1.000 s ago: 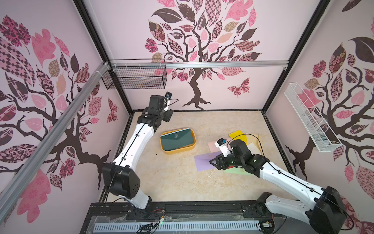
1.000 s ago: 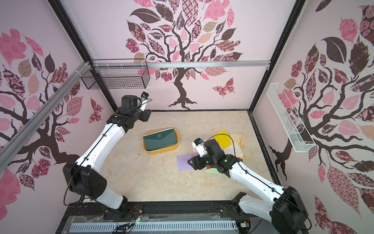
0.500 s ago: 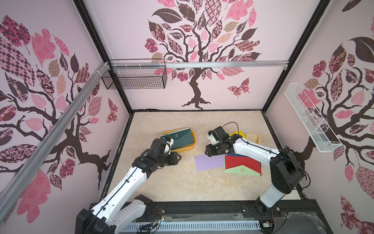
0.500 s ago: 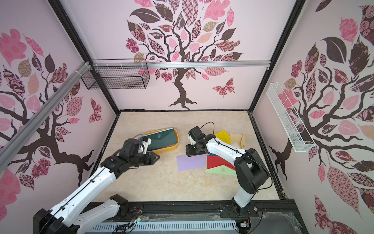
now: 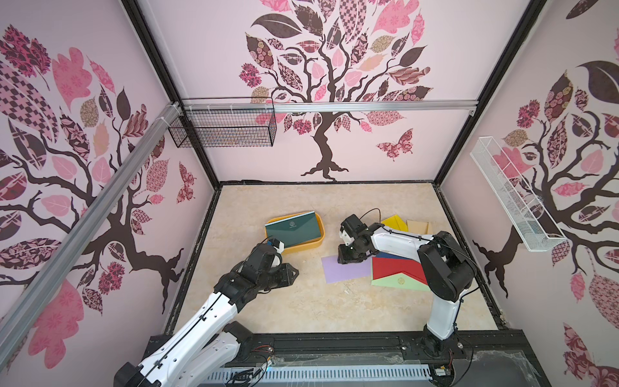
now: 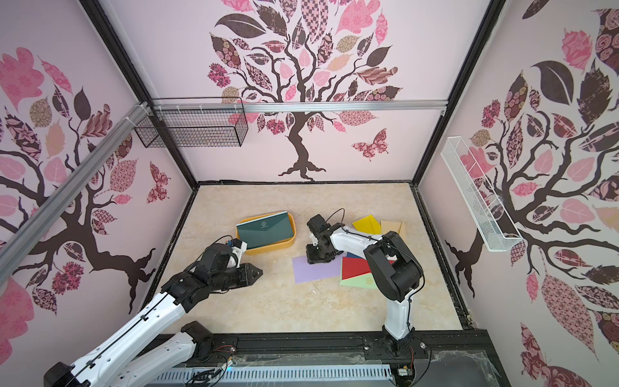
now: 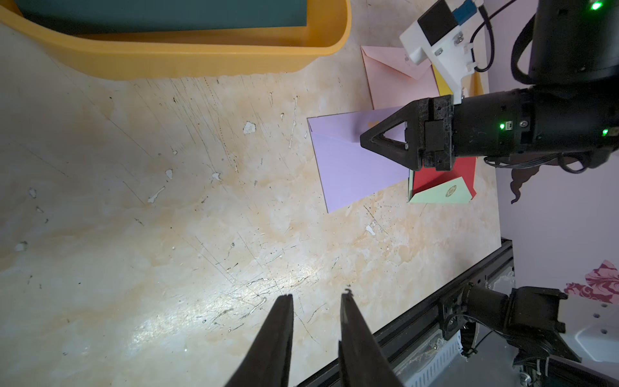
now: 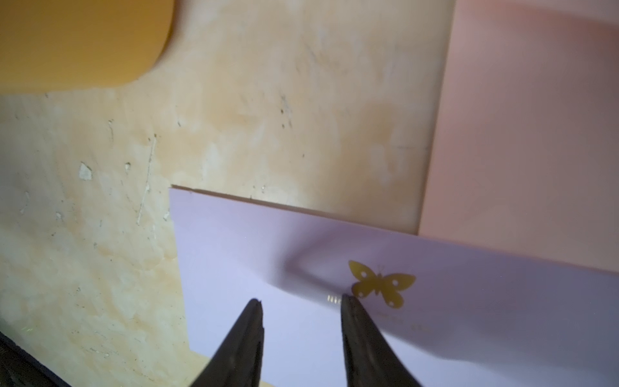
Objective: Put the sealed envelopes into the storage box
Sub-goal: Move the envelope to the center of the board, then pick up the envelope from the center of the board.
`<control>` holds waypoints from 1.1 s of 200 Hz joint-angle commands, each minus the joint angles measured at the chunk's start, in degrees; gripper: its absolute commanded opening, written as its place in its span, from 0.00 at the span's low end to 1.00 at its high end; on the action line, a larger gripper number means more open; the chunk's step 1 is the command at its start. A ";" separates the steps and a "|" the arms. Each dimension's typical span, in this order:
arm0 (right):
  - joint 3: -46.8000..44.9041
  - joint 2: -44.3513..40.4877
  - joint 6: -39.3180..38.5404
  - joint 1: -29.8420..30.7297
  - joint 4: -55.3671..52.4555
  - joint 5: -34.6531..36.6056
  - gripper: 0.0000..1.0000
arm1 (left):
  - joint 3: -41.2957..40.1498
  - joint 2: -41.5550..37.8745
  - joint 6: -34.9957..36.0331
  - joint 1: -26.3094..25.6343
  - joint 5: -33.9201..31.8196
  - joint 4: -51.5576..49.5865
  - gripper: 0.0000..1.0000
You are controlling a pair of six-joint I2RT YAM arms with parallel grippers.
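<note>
The storage box (image 5: pixel 303 247) (image 6: pixel 268 248) is an orange-yellow tray left of centre with a dark green envelope (image 5: pixel 293 229) (image 6: pixel 264 229) lying in it. To its right the other sealed envelopes lie on the floor: lilac (image 5: pixel 345 273) (image 7: pixel 348 167) (image 8: pixel 268 254), red (image 5: pixel 395 268), pale green (image 5: pixel 398 282), navy (image 5: pixel 392 256), yellow (image 5: pixel 395 221), tan (image 5: pixel 417 226) and pink (image 7: pixel 398 80). My right gripper (image 5: pixel 347 257) (image 6: pixel 316 257) (image 8: pixel 301 300) is open, tips down on the lilac envelope beside its gold butterfly. My left gripper (image 5: pixel 294 270) (image 6: pixel 258 269) (image 7: pixel 316 296) hovers in front of the box, slightly open and holding nothing.
A black wire basket (image 5: pixel 224 129) hangs on the back wall at the left and a white wire basket (image 5: pixel 512 197) on the right wall. A black rail (image 5: pixel 335 345) runs along the front edge. The right arm (image 5: pixel 402 241) covers part of the envelope pile.
My left arm has swung from behind the box to in front of it. The right gripper has settled on the lilac envelope's far edge. Both pairs of jaws have narrowed.
</note>
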 commanded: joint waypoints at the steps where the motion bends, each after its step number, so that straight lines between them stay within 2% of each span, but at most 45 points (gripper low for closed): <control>1: -1.18 0.85 2.15 2.16 1.18 -1.82 0.42 | 0.10 1.12 -0.83 -0.15 0.12 0.37 0.27; 37: -3.27 0.38 6.15 7.67 4.54 -3.55 0.42 | -4.48 2.10 -4.98 -0.16 3.02 8.11 0.26; 58: -3.03 0.58 9.28 10.90 6.97 -6.07 0.42 | -6.07 3.80 -6.04 -0.14 1.82 8.91 0.26; 88: -4.56 -1.46 14.66 11.76 13.38 -11.26 0.42 | -8.52 5.89 -7.17 -0.16 1.74 11.17 0.26; 105: -3.79 -3.62 13.72 11.73 12.73 -11.46 0.46 | -9.93 6.82 -8.07 -0.22 2.53 13.24 0.24; 128: -2.90 -8.44 9.43 11.40 8.12 -6.67 0.53 | -10.60 7.81 -8.41 -0.68 3.46 14.40 0.22; 143: -3.89 -11.44 7.29 9.80 5.99 -4.15 0.57 | -11.19 8.76 -8.02 -1.05 4.92 15.78 0.21; 155: -6.01 -13.22 6.70 7.17 6.32 -4.98 0.57 | -11.07 10.14 -7.46 -1.84 5.75 16.49 0.20; 176: -8.88 -14.57 6.09 1.12 6.87 -7.87 0.58 | -7.92 14.61 -4.73 -7.38 4.61 15.05 0.20; 192: -10.43 -15.13 4.63 -2.48 7.59 -8.02 0.63 | -5.70 18.46 -4.71 -11.55 2.29 14.98 0.18; 220: -9.53 -12.38 1.14 -5.16 6.83 -7.55 0.65 | -5.35 23.59 -5.98 -13.53 1.57 17.80 0.15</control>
